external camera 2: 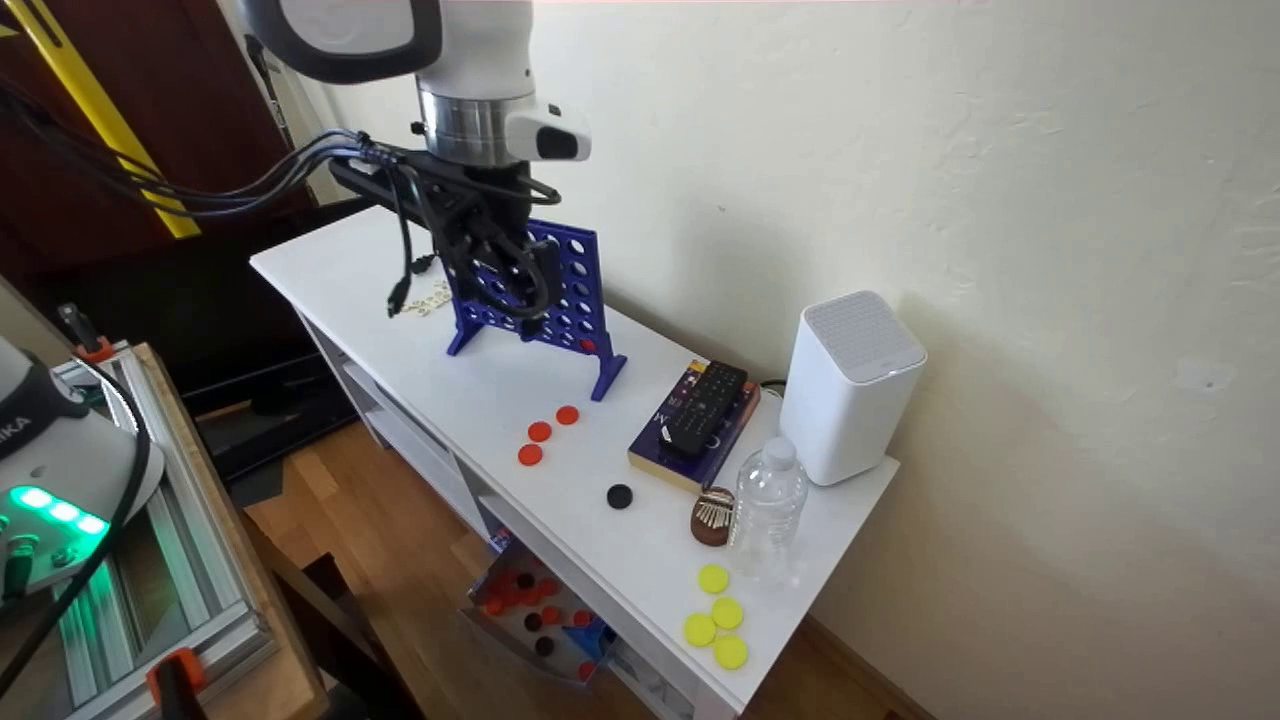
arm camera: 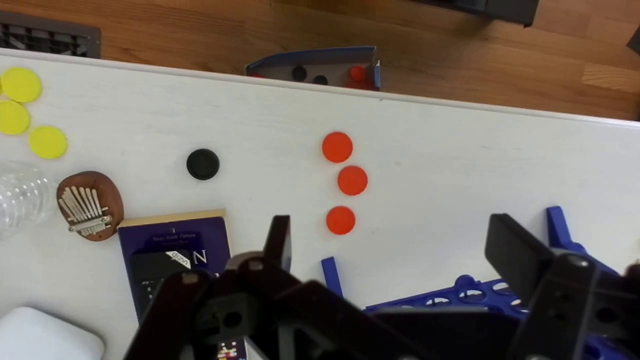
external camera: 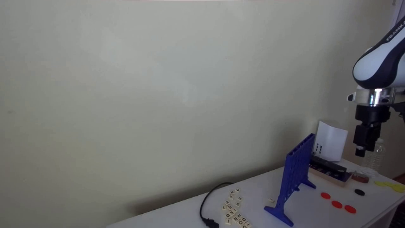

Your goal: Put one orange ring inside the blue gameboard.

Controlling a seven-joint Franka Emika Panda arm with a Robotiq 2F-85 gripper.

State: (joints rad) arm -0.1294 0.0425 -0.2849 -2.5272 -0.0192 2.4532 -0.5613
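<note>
Three flat orange rings lie apart on the white table; all three show in the wrist view. They also show in both exterior views. The blue gameboard point(external camera: 297, 171) stands upright on splayed feet; it shows partly behind the arm point(external camera 2: 597, 300) and under the jaws point(arm camera: 489, 295). A red token point(external camera 2: 587, 345) shows in its lower row. My gripper point(arm camera: 392, 235) is open and empty, high above the table. Its fingers point(external camera: 360, 152) point down.
A book point(external camera 2: 655, 432) with a remote point(external camera 2: 705, 410), a thumb piano point(external camera 2: 711, 515), a bottle point(external camera 2: 770, 510) and a white box point(external camera 2: 850, 410) stand at one end. Yellow tokens point(external camera 2: 730, 652), a black token point(external camera 2: 620, 496) and letter tiles point(external camera: 234, 211) lie about. An open token box point(arm camera: 376, 75) sits below.
</note>
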